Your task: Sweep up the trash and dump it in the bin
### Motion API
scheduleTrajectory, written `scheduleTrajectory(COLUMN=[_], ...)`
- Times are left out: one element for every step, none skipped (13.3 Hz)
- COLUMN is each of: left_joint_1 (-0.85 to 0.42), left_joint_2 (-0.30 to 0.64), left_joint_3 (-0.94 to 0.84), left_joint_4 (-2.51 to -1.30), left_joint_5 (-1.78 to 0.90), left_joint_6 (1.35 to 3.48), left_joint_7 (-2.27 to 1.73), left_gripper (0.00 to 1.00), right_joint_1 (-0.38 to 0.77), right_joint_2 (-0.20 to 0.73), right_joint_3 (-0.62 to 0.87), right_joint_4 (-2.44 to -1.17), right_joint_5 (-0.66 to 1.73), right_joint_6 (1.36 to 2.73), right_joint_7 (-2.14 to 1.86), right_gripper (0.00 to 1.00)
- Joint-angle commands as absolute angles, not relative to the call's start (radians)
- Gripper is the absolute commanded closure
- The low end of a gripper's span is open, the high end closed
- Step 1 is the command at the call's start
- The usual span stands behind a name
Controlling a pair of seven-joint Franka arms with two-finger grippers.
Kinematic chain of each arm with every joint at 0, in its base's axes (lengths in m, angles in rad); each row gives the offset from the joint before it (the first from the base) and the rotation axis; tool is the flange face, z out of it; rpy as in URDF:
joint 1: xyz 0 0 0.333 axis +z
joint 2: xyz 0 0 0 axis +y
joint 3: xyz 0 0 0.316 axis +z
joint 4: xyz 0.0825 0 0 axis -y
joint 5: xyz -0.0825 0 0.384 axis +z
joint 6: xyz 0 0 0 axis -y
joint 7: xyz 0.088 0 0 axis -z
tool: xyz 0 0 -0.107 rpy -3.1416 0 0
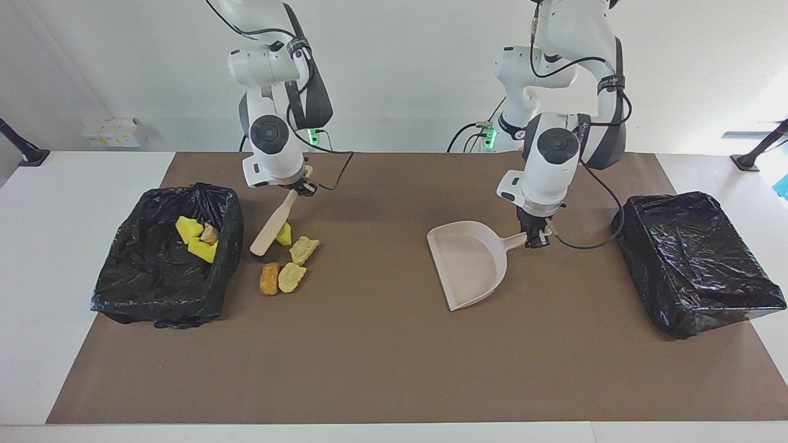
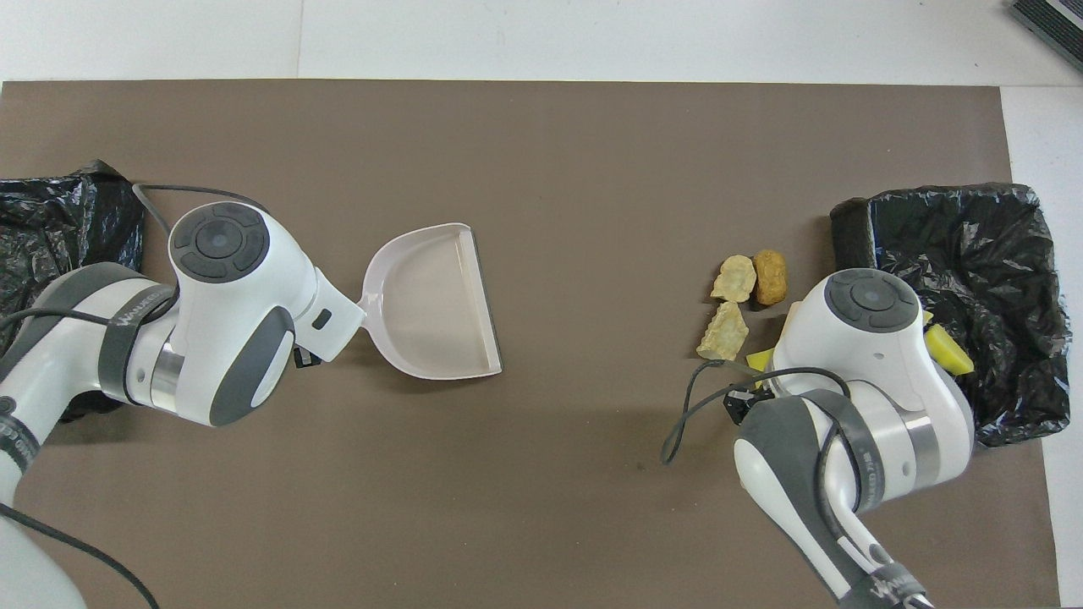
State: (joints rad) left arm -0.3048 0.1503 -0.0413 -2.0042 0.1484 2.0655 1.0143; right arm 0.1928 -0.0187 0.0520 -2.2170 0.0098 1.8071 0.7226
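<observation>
My right gripper (image 1: 300, 186) is closed on the brush (image 1: 275, 224) handle; the wrist leans, so the brush slants down from it. My right arm comes down steeply from its base. My left gripper (image 1: 534, 239) is closed on the dustpan (image 1: 468, 264) handle, fingers pointing down. My left arm is bent at the elbow, wrist nearly vertical.
</observation>
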Motion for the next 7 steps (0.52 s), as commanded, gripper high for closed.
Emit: scheduleTrajectory(left_joint_1=[-0.365,-0.402,-0.423,-0.422,-0.422,-0.422,-0.425], left_joint_2=[0.11,0.123,0.135,0.146,0.146,0.144,0.143], left_joint_3=[-0.032,-0.029,-0.029,-0.031,-0.031,-0.031,-0.031], left_joint_4=[-2.042,-2.042,-2.042,-2.034,-2.037,-2.039,-2.04], left_joint_5=[0.166,0.166,0.167,0.169,0.17,0.173,0.173], left_joint_6=[2.066,2.059,2.072,2.077,2.079,2.077,2.08], left_joint_7=[0.939,0.907,0.87,0.868,0.87,0.87,0.87], left_gripper=[1.0,1.0,1.0,1.0,1.0,1.0,1.0], right_joint_1=[0.19,0.193,0.205,0.216,0.227,0.245,0.264], right_joint_2=[-0.026,-0.025,-0.02,-0.015,0.0,0.015,0.021], right_joint_3=[0.055,0.055,0.055,0.055,0.055,0.055,0.055], right_joint_4=[-2.253,-2.253,-2.25,-2.249,-2.24,-2.234,-2.233], right_joint_5=[0.023,0.023,0.023,0.023,0.021,0.021,0.023], right_joint_6=[1.856,1.862,1.885,1.907,1.916,1.933,1.95], right_joint_7=[0.701,0.695,0.684,0.68,0.673,0.669,0.664], right_gripper=[1.0,1.0,1.0,1.0,1.0,1.0,1.0])
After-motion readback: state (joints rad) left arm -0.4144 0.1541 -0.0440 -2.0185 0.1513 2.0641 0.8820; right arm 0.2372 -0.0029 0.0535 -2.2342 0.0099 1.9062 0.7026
